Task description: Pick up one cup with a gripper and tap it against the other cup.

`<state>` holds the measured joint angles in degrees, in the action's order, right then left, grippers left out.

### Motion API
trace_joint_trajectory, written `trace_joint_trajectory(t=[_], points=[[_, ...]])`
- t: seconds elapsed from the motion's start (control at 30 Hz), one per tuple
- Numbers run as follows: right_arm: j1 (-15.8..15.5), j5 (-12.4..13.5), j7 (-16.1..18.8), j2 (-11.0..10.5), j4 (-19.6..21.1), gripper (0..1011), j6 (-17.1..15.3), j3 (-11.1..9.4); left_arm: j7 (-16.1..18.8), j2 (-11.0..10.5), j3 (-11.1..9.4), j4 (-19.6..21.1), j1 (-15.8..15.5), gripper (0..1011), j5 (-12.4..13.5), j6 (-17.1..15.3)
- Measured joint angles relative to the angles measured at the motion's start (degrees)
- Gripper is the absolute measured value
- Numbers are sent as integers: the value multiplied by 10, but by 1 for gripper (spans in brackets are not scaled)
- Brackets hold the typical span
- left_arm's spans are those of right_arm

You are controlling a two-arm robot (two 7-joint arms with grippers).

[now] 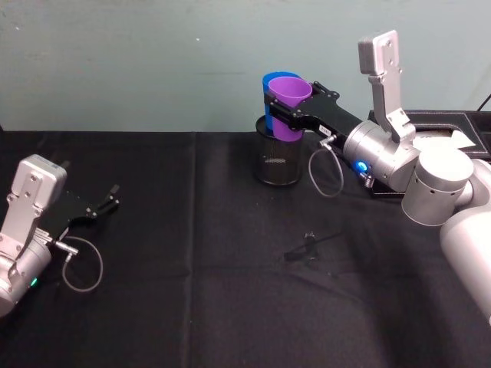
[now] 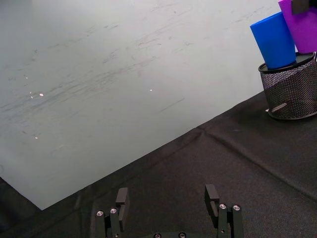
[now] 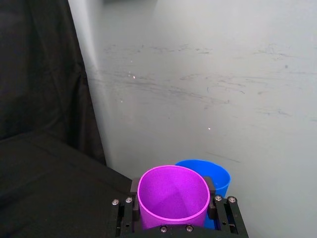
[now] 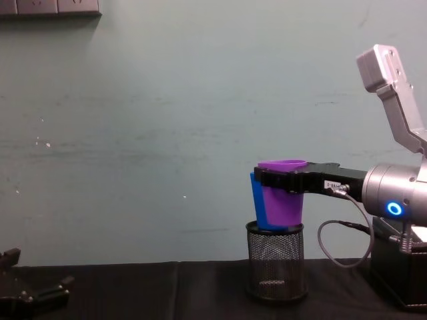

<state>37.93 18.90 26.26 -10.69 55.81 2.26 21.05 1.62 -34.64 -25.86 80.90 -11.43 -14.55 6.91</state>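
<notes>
My right gripper (image 1: pixel 292 104) is shut on the purple cup (image 1: pixel 289 101), gripping it just under the rim and holding it upright above the black mesh pen holder (image 1: pixel 279 161). The blue cup (image 1: pixel 269 82) stands on top of that holder, leaning a little. The purple cup (image 4: pixel 281 201) is pressed side to side against the blue cup (image 4: pixel 256 200). In the right wrist view the purple cup (image 3: pixel 172 198) sits between the fingers (image 3: pixel 134 187), with the blue cup (image 3: pixel 217 176) right behind it. My left gripper (image 1: pixel 110 198) rests open near the table's left edge, nothing in it.
A small black gripper part (image 1: pixel 307 248) lies loose on the black cloth in front of the holder. A black box (image 1: pixel 437 123) stands at the back right beside my right arm. The pale green wall is close behind the holder.
</notes>
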Motion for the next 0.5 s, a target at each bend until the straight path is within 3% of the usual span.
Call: trace_joint_trajectory(t=[0.5], points=[[0,0,0,0,0,735,0,0,0,0,0,0,0,1000,0,0]])
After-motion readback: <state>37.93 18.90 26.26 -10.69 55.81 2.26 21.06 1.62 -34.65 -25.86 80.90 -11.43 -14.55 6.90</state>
